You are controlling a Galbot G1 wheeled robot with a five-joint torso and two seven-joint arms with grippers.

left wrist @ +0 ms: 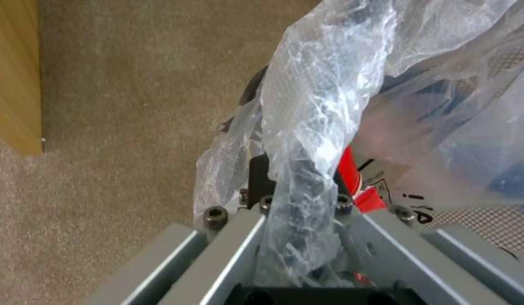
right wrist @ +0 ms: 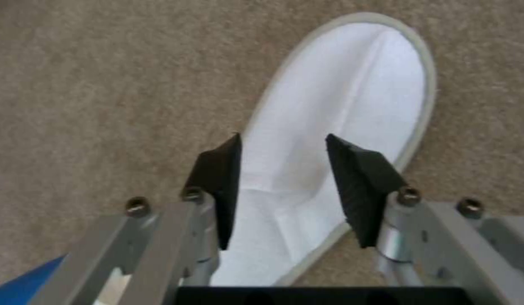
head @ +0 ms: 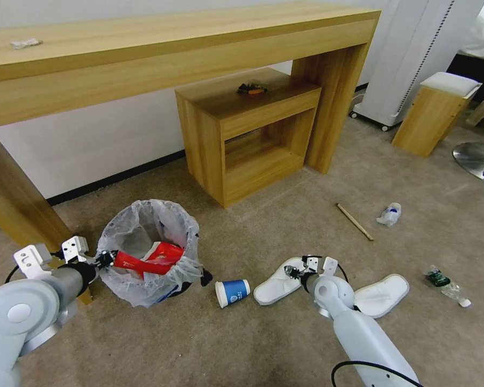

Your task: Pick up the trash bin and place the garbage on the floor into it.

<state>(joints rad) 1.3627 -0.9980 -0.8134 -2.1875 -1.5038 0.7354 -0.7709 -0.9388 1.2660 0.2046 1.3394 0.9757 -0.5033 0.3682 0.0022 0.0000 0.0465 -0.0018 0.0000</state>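
Two slippers, one blue cup, one stick, two bottles loose on the floor (head: 285, 344); one trash bin (head: 148, 252) held

Left gripper (head: 103, 260) jaws are clamped on the bin's bagged rim, red wrappers (head: 148, 260) inside just beyond them. Right gripper (right wrist: 284, 186) jaws stand parted, holding nothing, directly over one white slipper (right wrist: 341, 123); the second slipper (head: 381, 294) lies to their right, the blue cup (head: 233, 292) between both grippers. One wooden stick (head: 354, 221), one crumpled bottle (head: 390, 214) and one clear bottle (head: 447, 287) lie well apart. Beige carpet, long wooden counter (head: 145, 48) along a white wall, one small wooden shelf unit (head: 247, 129) beneath
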